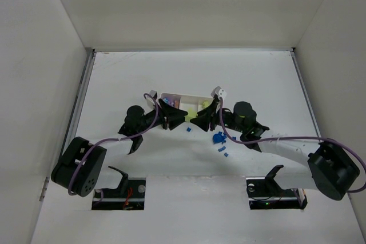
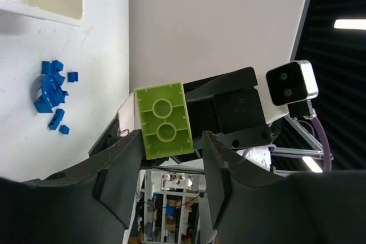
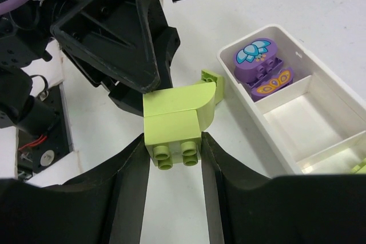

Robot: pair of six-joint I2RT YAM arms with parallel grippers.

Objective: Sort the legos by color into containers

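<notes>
My right gripper (image 3: 174, 144) is shut on a yellow-green lego (image 3: 174, 121), a square brick with a curved piece on it, held well above the table next to the white tray (image 3: 257, 112). In the top view it sits (image 1: 188, 116) between my right gripper (image 1: 200, 122) and left gripper (image 1: 178, 117). My left gripper (image 2: 171, 141) is open, its fingertips at the brick's underside (image 2: 163, 119), with a gap on one side. Two purple legos (image 3: 258, 55) lie in the tray's end compartment. Several blue legos (image 1: 218, 138) lie on the table; they also show in the left wrist view (image 2: 50, 92).
A small yellow-green piece (image 3: 213, 78) lies on the table by the tray wall. Another yellow-green bit (image 3: 360, 168) shows in a far compartment. The tray (image 1: 184, 96) stands mid-table. White walls enclose the table on three sides.
</notes>
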